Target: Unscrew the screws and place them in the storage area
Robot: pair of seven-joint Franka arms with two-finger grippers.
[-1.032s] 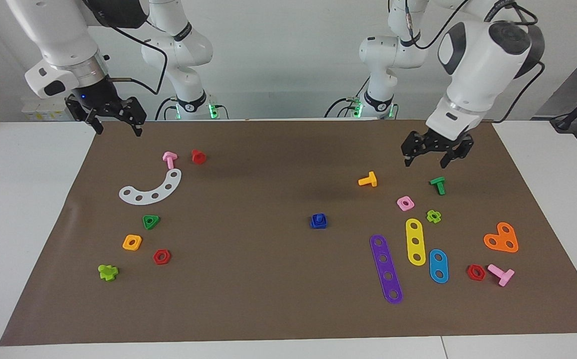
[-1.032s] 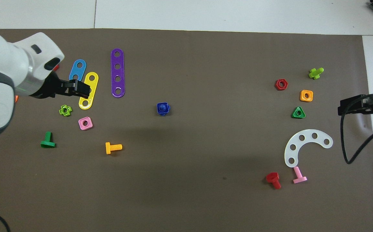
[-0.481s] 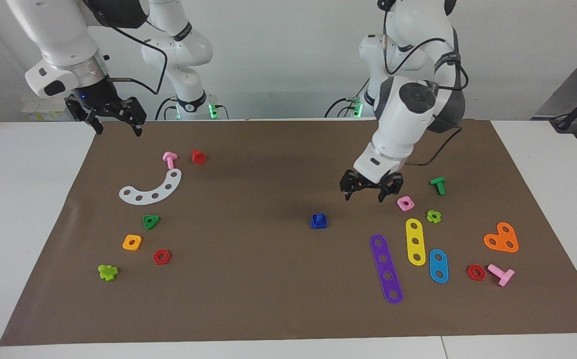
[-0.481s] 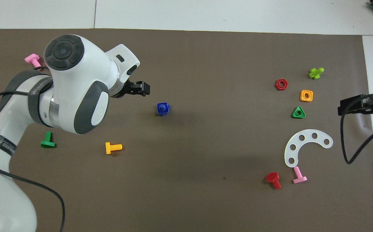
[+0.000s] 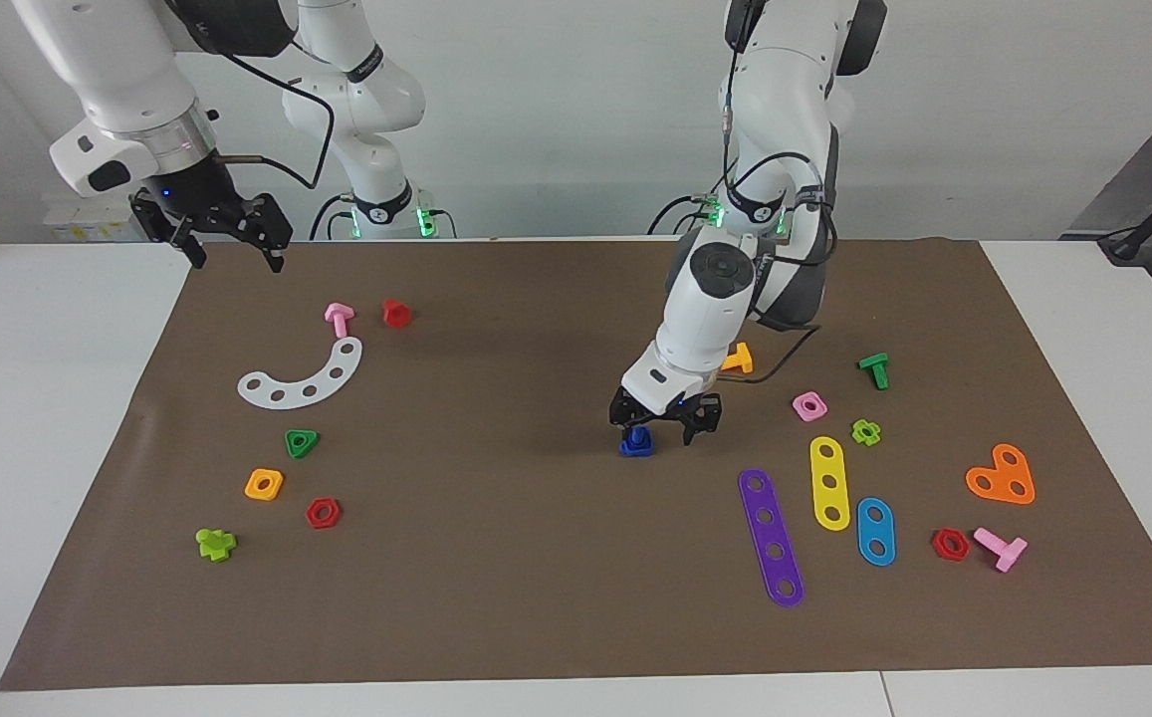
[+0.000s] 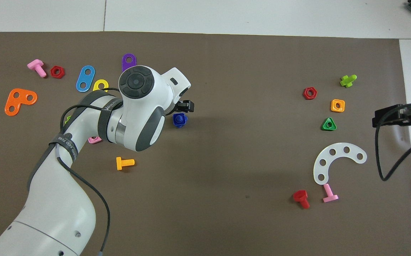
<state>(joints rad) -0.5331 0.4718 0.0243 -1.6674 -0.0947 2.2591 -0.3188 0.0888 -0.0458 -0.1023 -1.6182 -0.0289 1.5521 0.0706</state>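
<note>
My left gripper [image 5: 663, 426], jaws wide and holding nothing, hangs just over the blue screw [image 5: 636, 441] at the middle of the counter's brown mat [image 5: 496, 597]. My right gripper [image 5: 227, 237] waits open above the mat's corner.

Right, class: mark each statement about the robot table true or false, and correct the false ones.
1. The left gripper is down at the blue screw. True.
2. The blue screw already lies beside the white curved strip. False: it stands mid-mat, still in its blue nut.
3. The right gripper holds a pink bolt. False: it is open and empty, waiting over the mat's edge.
4. A green triangular nut lies beside an orange square nut. True.
5. The orange heart is near the white curved strip. False: it is at the left arm's end.
</note>
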